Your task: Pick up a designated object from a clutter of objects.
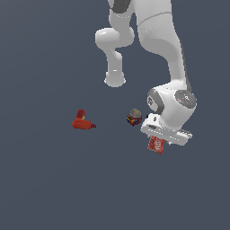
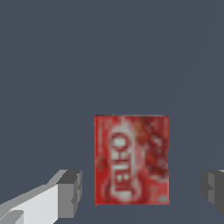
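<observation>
The designated object, a flat red box (image 2: 131, 159) with white lettering, lies on the dark floor between my two grey fingertips (image 2: 70, 192). My gripper (image 2: 142, 190) is open, with a gap on each side of the box. In the exterior view the box (image 1: 156, 144) peeks out from under the white hand, whose fingers are hidden there. A short multicoloured can (image 1: 134, 117) stands just beyond the hand towards the exterior view's left. The red drill-shaped tool (image 1: 82, 121) lies farther to that side. The marker is out of view.
The arm's white base (image 1: 115, 80) stands behind the can. Dark flat floor (image 1: 54, 188) spreads around the objects.
</observation>
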